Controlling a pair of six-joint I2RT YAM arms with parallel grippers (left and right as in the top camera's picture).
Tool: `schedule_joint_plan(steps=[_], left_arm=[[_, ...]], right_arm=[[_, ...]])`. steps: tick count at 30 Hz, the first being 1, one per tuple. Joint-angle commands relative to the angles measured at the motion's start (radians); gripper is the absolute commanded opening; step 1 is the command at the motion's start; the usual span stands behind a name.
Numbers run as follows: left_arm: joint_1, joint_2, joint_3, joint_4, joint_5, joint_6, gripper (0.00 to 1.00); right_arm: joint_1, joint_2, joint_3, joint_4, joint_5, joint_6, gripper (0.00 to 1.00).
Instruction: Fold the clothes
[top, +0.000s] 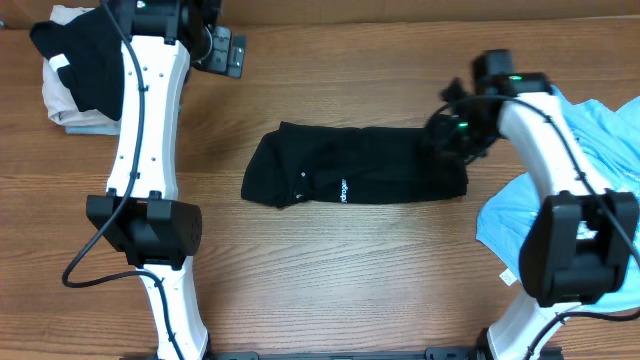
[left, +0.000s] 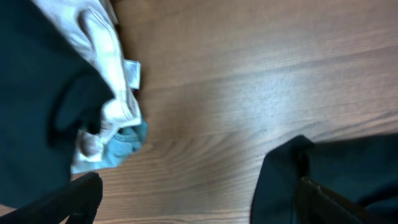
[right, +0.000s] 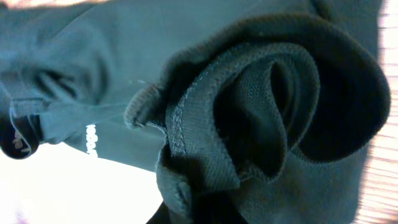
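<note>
The right end effector, pressed together, pinches the right edge of the black T-shirt, probably to carry it over for the next fold. The shirt lies mid-bench. The left end effector hangs spread and empty, near the clothes pile.

A: Left arm stretched long toward the far side, elbow near us. The left gripper is spread wide, its fingers far apart.

B: And the right arm hooks inward, wrist tipped down, with the right gripper pinched closed and sitting low.
</note>
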Motion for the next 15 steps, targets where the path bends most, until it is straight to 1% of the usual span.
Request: schedule_joint_plan(steps=[1,2,3,4,5,8,11,13,14,15], left_arm=[[0.006,-0.014,-0.073,0.026,0.014,-0.032,1.0],[0.006,-0.014,-0.092,0.038,0.014,-0.032,1.0],[0.006,-0.014,-0.103,0.045,0.014,-0.032,1.0],[0.006,-0.014,-0.116,0.052,0.016,-0.032,1.0],[0.006,-0.014,-0.125,0.057,0.02,-0.032,1.0],[0.006,-0.014,-0.129,0.059,0.035,-0.032,1.0],[0.006,-0.014,-0.129,0.054,0.055,-0.032,1.0],[0.006,-0.014,-0.132,0.022,0.137,-0.026,1.0],[0.006,-0.014,-0.151,-0.019,0.229,0.018,1.0],[0.006,-0.014,-0.169,-0.04,0.267,0.041,1.0]], right_arm=[[0.097,-0.016,0.02,0.023,0.073,0.054,0.15],[0.123,-0.01,0.02,0.029,0.072,0.054,0.24],[0.145,-0.004,0.02,0.032,0.071,0.055,0.36],[0.168,0.001,0.02,0.037,0.064,0.061,0.5],[0.191,0.002,0.02,0.039,0.049,0.061,0.58],[0.234,-0.003,0.021,0.038,0.013,0.061,0.6],[0.24,-0.02,0.021,0.035,-0.041,0.061,0.6],[0.224,-0.041,0.021,0.029,-0.044,0.061,0.61],[0.199,-0.06,0.021,0.024,-0.043,0.061,0.61],[0.181,-0.069,0.021,0.019,-0.043,0.061,0.62]])
